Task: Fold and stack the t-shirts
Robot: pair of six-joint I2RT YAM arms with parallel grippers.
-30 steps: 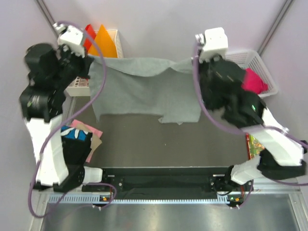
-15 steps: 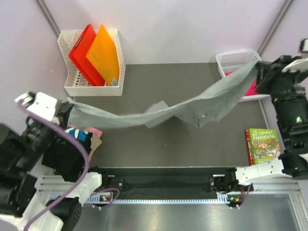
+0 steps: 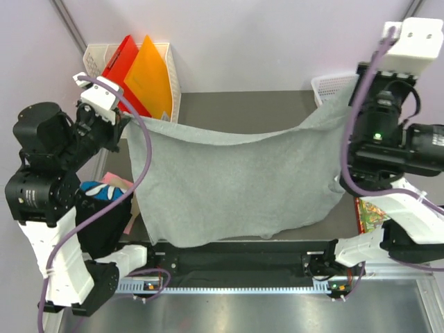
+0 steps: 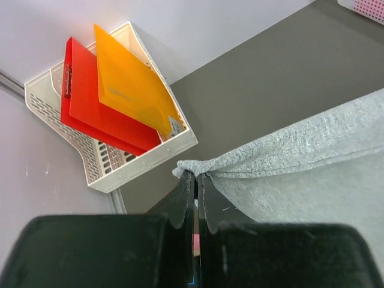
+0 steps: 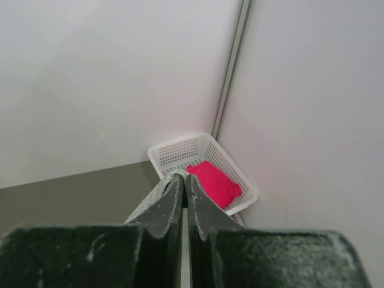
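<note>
Where the two arm bases are bolted at the near edge of the desk (image 3: 243, 111), the lower hem of the light grey t-shirt (image 3: 236, 180) hangs just at the black base rail (image 3: 236, 263); whether it touches the desk cannot be told. At near left, under the left arm (image 3: 41, 159), lies the black t-shirt (image 3: 97, 191) with its blue-white print showing, partly hidden by the arm. At near right a green picture book (image 3: 368, 214) peeks out from beneath the right arm (image 3: 388, 139), beside the grey cloth's right edge.

The light grey t-shirt is held up as a wide sheet between the arms, its top edge sagging in the middle and rising higher on the right. The left jaws are pressed together on its far left corner, where the cloth bunches at the fingertips in the left wrist view. The right jaws are likewise pinched tight, with a strip of grey cloth caught between them.

At the far left corner, a white file rack (image 3: 173, 76) holds a red folder (image 3: 116, 62) and an orange folder (image 3: 151, 69), leaning upright side by side. At far right a white mesh basket (image 5: 180, 150) sits against the wall, with the bright pink t-shirt (image 5: 215, 183) crumpled inside it.
</note>
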